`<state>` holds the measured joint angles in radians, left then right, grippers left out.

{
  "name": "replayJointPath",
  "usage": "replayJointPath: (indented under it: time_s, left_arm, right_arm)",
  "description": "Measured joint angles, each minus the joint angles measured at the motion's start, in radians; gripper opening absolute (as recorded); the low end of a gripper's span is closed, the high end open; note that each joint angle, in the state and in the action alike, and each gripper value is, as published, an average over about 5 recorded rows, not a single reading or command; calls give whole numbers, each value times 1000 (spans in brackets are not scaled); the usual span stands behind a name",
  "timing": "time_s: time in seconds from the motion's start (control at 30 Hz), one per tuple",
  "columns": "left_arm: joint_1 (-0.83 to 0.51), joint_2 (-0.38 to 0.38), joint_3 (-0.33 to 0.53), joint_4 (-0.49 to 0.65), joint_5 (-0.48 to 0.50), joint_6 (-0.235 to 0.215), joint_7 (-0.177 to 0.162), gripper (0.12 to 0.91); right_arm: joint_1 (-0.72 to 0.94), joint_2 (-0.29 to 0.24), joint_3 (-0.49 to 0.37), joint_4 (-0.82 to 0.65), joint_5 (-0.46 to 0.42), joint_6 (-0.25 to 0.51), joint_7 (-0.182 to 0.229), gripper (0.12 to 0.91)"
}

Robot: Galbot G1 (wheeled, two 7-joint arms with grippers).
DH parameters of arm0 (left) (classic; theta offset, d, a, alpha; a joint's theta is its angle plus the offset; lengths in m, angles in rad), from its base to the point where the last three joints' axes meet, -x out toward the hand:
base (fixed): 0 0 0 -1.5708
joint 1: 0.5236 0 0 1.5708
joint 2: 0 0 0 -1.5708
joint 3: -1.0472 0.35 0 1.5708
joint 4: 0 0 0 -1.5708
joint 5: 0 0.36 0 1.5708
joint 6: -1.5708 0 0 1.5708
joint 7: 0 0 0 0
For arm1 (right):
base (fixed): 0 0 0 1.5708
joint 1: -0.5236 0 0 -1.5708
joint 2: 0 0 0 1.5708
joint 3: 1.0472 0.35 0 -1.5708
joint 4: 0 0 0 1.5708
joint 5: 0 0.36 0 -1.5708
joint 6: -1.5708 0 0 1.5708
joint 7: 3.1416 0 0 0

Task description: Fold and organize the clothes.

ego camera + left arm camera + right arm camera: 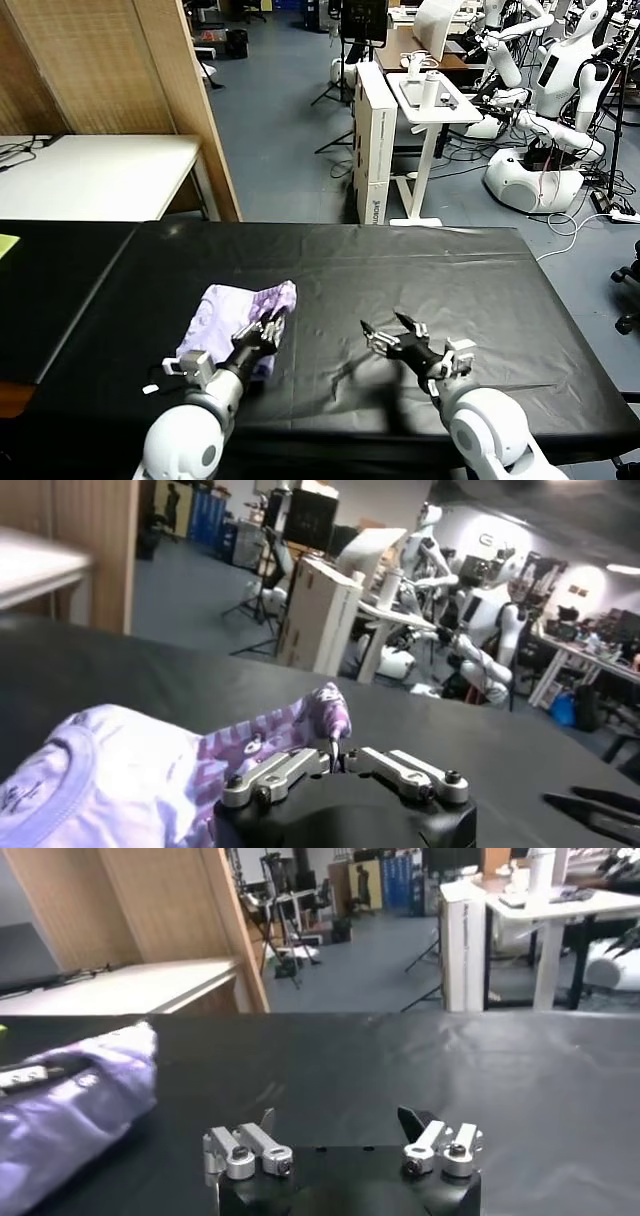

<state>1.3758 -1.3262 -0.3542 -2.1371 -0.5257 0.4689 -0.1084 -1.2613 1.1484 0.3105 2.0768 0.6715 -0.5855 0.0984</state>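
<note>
Stretching across the whole front of the scene is the black-draped worktop, and on its left half, near the robot, sits the lavender T-shirt — already gathered into a compact, several-layered bundle rather than spread flat. That looks like most of the folding done, though the edges are lumpy and one corner pokes up towards the far side, so I'd call it folded but not tidy. Any squaring up or moving it to a final spot looks to be what's left; nothing shows where that spot would be.

Now the left end effector, right at the bundle's near right edge: in the left wrist view its fingers sit close together, only a narrow gap, a peak of cloth just ahead of the tips. Whether it pinches fabric, I can't tell.

Over on the right, the right end effector hovers low over bare worktop, well apart from the shirt, fingers spread wide, holding nothing.
</note>
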Motion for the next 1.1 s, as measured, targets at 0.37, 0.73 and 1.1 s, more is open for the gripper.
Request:
replayJointPath:
  time_s: [0.37, 0.73, 1.1]
  left_arm:
    - [32, 30, -58, -59, 1, -24, 11, 898]
    - [63, 20, -93, -62, 51, -39, 9, 907]
    - [70, 11, -108, -55, 65, -46, 9, 907]
  right_arm:
    - [91, 60, -118, -60, 212, -65, 67, 907]
    - [152, 129, -196, -160, 256, -67, 63, 829]
    - [163, 76, -158, -164, 184, -65, 62, 209]
